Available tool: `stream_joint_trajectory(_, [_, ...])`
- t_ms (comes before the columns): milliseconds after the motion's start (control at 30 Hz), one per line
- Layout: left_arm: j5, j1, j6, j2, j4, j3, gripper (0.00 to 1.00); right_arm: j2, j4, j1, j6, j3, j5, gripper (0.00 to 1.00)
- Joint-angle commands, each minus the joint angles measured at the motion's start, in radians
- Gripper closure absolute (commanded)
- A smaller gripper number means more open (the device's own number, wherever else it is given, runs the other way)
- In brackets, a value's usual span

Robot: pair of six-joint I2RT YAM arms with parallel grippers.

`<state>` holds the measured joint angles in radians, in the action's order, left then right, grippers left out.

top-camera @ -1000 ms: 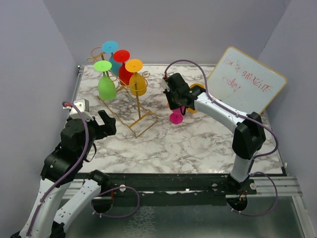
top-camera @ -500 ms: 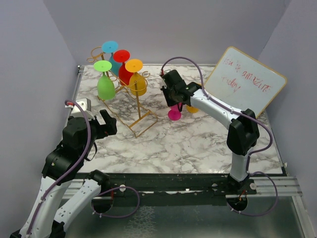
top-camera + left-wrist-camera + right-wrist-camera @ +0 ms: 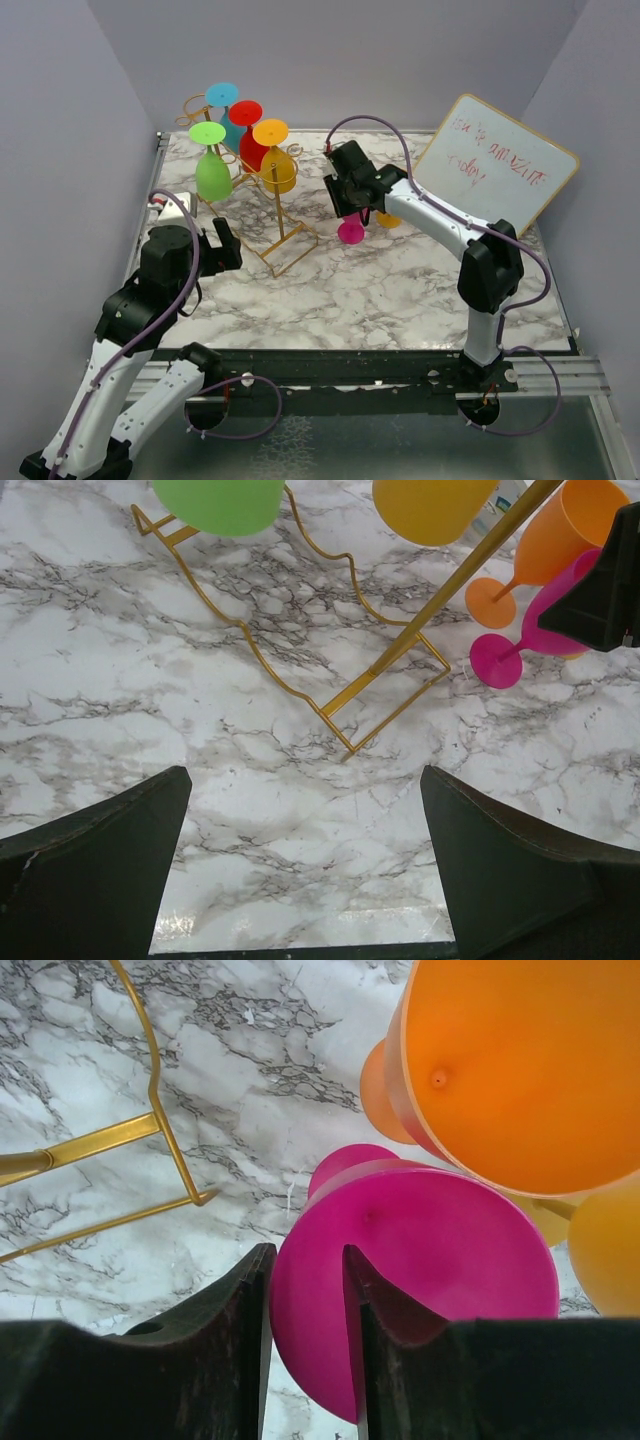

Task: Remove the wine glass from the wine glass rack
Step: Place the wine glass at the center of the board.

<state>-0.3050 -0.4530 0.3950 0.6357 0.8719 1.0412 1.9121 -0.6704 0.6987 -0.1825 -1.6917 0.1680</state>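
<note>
The gold wire wine glass rack [image 3: 281, 216] stands at the back left with green [image 3: 214, 176], yellow [image 3: 279, 171], red [image 3: 249, 141] and blue [image 3: 225, 113] glasses hanging upside down on it. My right gripper [image 3: 351, 198] is opening on the rim of a magenta wine glass [image 3: 351, 232], one finger inside the bowl and one outside [image 3: 305, 1260]. The glass [image 3: 430, 1250] stands tilted, its foot at the table to the right of the rack base [image 3: 400, 695]. My left gripper [image 3: 226, 246] is open and empty above the marble, in front of the rack [image 3: 305, 780].
An orange wine glass [image 3: 388, 219] stands right behind the magenta one, close against it in the right wrist view [image 3: 520, 1060]. A whiteboard [image 3: 500, 165] leans at the back right. Purple walls close in the left, right and far sides.
My right gripper has moved the magenta glass only very slightly left beside the orange glass. My left arm has moved only slightly.
</note>
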Motion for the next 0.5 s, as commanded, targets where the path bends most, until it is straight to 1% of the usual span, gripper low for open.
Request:
stream_joint_trajectory(0, [-0.039,-0.002,-0.001,0.003,0.028,0.010,0.01,-0.027,-0.037,0.002,0.006,-0.039,-0.019,0.62])
stream_joint_trajectory(133, [-0.050,-0.002,0.010,0.017,0.034,0.006,0.01,-0.055,-0.050,0.002,0.006,-0.056,-0.056,0.57])
stream_joint_trajectory(233, [-0.118,-0.001,0.009,0.052,0.055,0.020,0.01,-0.102,-0.053,0.002,-0.001,-0.056,-0.057,0.57])
stream_joint_trajectory(300, [-0.168,-0.002,0.008,0.074,0.051,0.021,0.01,-0.147,-0.042,0.002,-0.007,-0.034,-0.043,0.55])
stream_joint_trajectory(467, [-0.215,-0.001,0.037,0.117,-0.004,0.003,0.01,-0.272,-0.009,0.002,-0.027,0.036,-0.025,0.50])
